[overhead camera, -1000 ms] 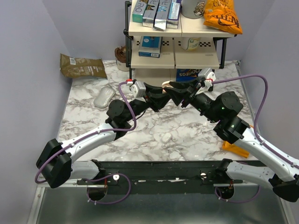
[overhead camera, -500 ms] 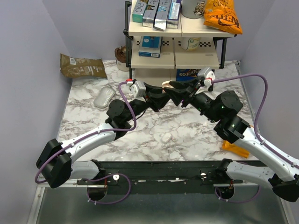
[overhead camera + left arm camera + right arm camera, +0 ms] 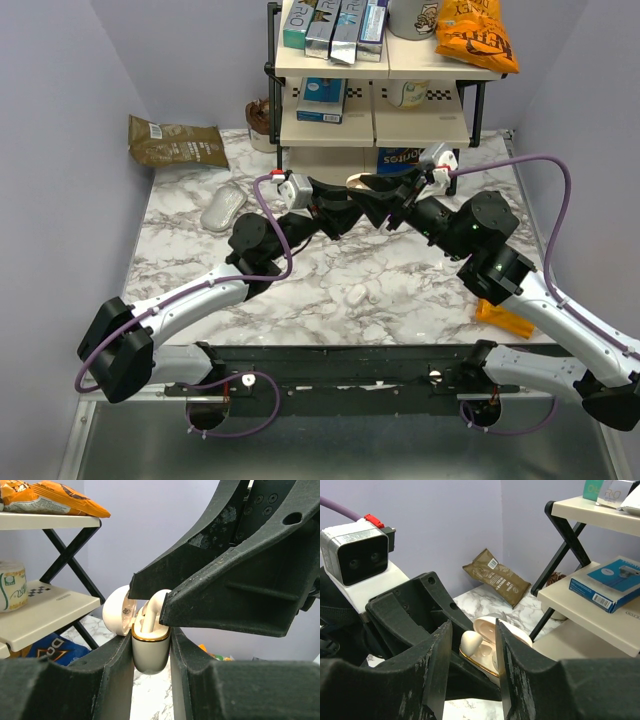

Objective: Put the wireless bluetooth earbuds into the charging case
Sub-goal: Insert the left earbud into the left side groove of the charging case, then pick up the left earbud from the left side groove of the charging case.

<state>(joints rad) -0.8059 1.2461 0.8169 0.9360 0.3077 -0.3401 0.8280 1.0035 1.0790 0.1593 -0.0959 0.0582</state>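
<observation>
The charging case point(image 3: 150, 655) is white with a gold rim, and its lid point(image 3: 117, 612) is hinged open. My left gripper point(image 3: 151, 640) is shut on the case's body and holds it upright above the table, in front of the rack point(image 3: 356, 183). A pale earbud point(image 3: 470, 641) stands stem-down in the case's opening point(image 3: 487, 659). My right gripper point(image 3: 472, 630) reaches over the case from the right, its jaws either side of the earbud with a gap on both sides. The earbud also shows in the left wrist view point(image 3: 156, 602). A small whitish piece point(image 3: 355, 294) lies on the marble.
A shelf rack point(image 3: 380, 125) with boxes and snack bags stands right behind the grippers. A white mouse point(image 3: 222, 208) and a brown bag point(image 3: 175, 142) lie at the back left. An orange object point(image 3: 505, 318) lies by the right arm.
My right wrist has edged slightly left and away. The left gripper and the case have stayed where they were.
</observation>
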